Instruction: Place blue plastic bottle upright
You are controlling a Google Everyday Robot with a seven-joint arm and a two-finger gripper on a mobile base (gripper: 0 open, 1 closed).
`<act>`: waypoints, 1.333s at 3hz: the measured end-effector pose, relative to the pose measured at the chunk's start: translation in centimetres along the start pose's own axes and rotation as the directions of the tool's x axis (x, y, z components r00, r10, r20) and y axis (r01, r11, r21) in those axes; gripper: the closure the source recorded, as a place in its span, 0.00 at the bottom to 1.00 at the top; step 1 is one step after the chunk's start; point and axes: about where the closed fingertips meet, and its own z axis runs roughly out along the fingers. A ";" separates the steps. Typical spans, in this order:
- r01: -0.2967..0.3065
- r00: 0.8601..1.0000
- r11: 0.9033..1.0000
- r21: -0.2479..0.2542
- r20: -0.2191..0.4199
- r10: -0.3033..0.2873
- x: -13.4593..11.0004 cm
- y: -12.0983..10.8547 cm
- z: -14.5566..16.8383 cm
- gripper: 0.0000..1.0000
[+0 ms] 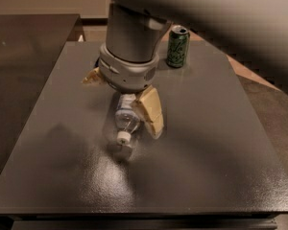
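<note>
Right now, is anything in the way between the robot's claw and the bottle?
Nothing visible is. The gripper hangs right over the bottle, which lies on its side on the table, and one finger is close beside it. The green can stands apart, near the table's far edge.

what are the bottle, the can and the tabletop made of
Blue plastic bottle: clear thin plastic, see-through, white cap. Green can: likely aluminium, shiny rim. Table: grey, speckled, semi-gloss coating; base unclear. Pincer hangs open above the bottle.
</note>
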 end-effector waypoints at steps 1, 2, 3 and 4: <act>0.169 0.985 0.985 -0.025 0.028 -0.168 -1.0 -1.6 1.6 0.00; 0.305 0.952 0.952 -0.028 0.025 -0.304 -0.3 -2.8 2.6 0.00; 0.378 0.926 0.925 -0.027 0.004 -0.378 1.0 -3.9 3.2 0.00; 0.403 0.913 0.914 -0.045 -0.043 -0.405 2.9 -4.8 3.9 0.00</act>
